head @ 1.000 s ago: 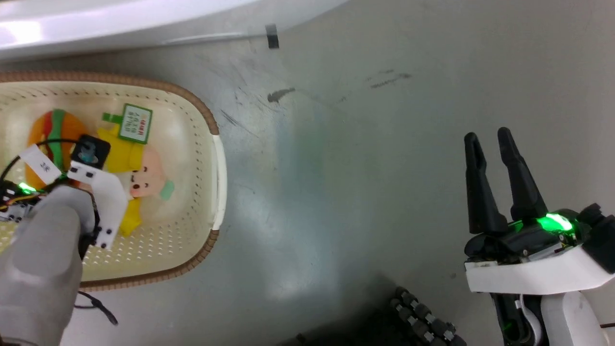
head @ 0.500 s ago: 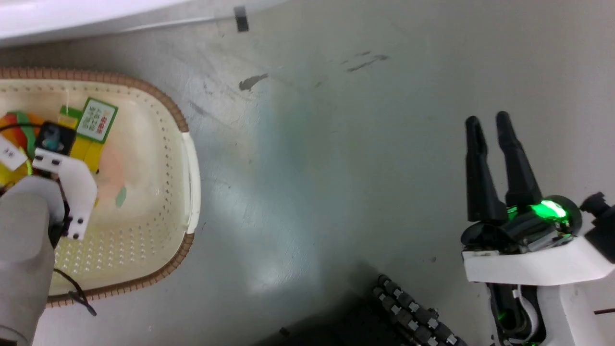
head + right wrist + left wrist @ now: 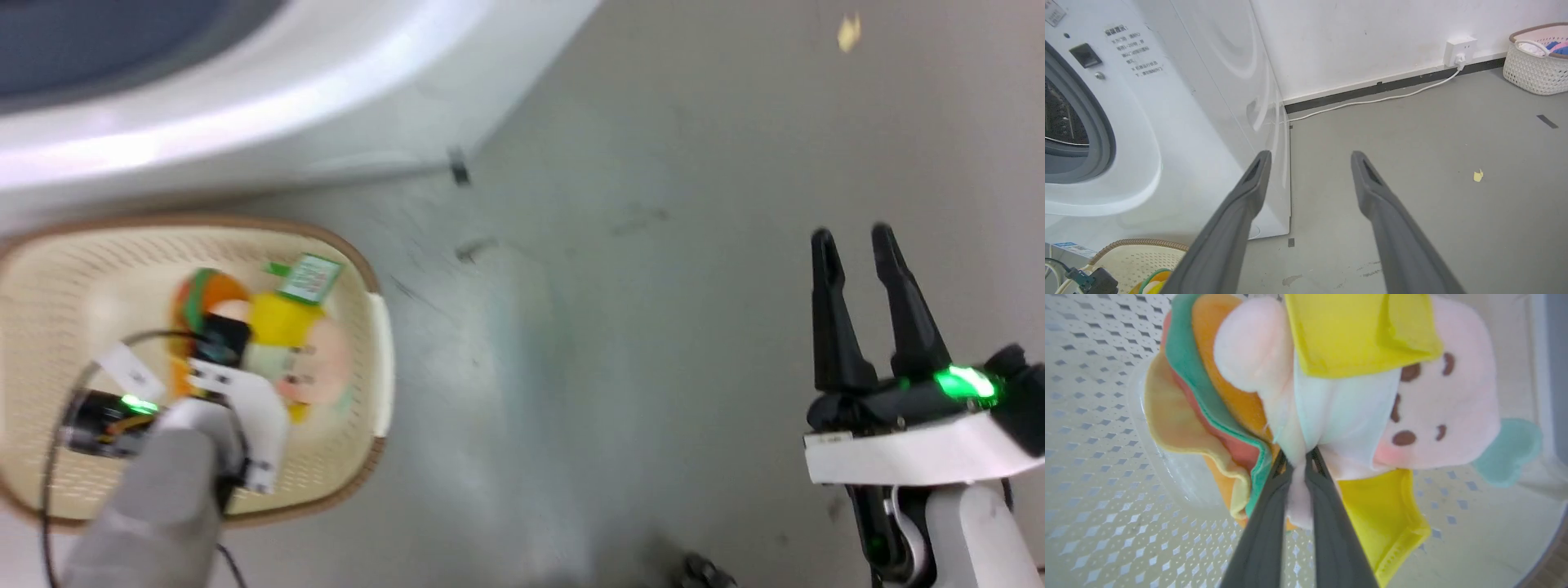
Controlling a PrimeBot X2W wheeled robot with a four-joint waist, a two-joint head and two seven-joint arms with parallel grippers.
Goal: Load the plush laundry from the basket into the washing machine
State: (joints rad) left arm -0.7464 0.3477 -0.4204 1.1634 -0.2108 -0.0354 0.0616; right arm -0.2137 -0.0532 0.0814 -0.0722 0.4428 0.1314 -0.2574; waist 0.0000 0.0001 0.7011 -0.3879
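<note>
Plush laundry (image 3: 282,327) inside the cream perforated basket (image 3: 57,269) with its brown woven rim. The long axis runs across the head view, with the layered orange, green and red hamburger at left, the pink doll face at right and the green-white tag (image 3: 309,278) toward the glossy white washing machine (image 3: 245,122). Left gripper (image 3: 1298,457) pinched tight on a pale soft fold between burger and doll; right gripper (image 3: 853,237) parted, empty, over grey floor (image 3: 612,327)

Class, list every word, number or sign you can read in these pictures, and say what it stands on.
None can be read outright.
Grey printed notice on the large white front-loading washing machine: lines of characters, too small.
Green-white tag on the pink-and-yellow plush toy: blurred.
Blue-white sticker at the right wrist view's lower left: too small.
</note>
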